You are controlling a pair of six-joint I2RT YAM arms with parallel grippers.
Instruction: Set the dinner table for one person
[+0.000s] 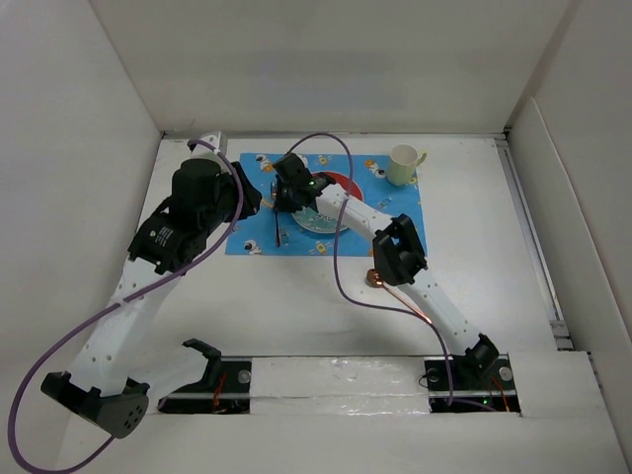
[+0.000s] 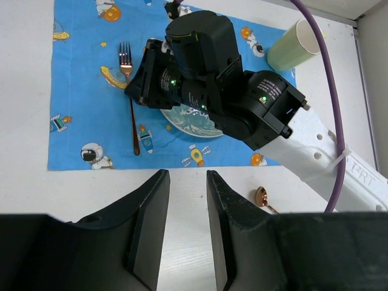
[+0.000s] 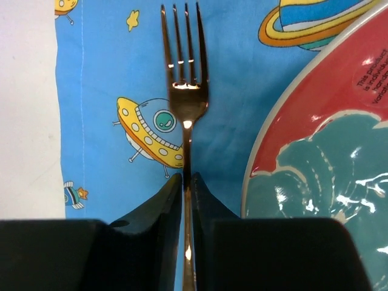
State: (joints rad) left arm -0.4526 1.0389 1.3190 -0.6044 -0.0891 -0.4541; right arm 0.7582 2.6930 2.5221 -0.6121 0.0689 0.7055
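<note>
Looking down on it, the surface (image 1: 296,316) is a broad, flat, matte white rectangle, plain and unmarked. It runs from the arm bases at the near edge out to the white walls at the back and sides. It is far wider than anything resting on it.

Toward its far middle lies a blue cloth placemat (image 2: 79,121), soft and flat, with a stitched hem and printed astronauts, rockets and saucers. On the cloth sits a round glossy plate (image 3: 315,121) with a pale rim, a red band and a teal swirl that catches the light. Just left of the plate lies a slim fork (image 3: 185,91) of polished copper-toned metal, four tines pointing away from the arms and bright glints at its neck. A pale yellow-green mug (image 1: 402,165), smooth and cylindrical with a small handle, stands at the cloth's far right corner. A little copper-coloured spoon (image 2: 262,197) rests on bare white just off the cloth's near edge, beside the right arm.

The right pincer (image 3: 187,179) has its dark matte fingers set tight on either side of the fork's handle. I cannot tell from here whether they are actually pinching it.

The left pincer (image 2: 188,176) hovers above bare white just short of the cloth's near edge. Its two black fingers stand moderately apart with nothing between them.
</note>
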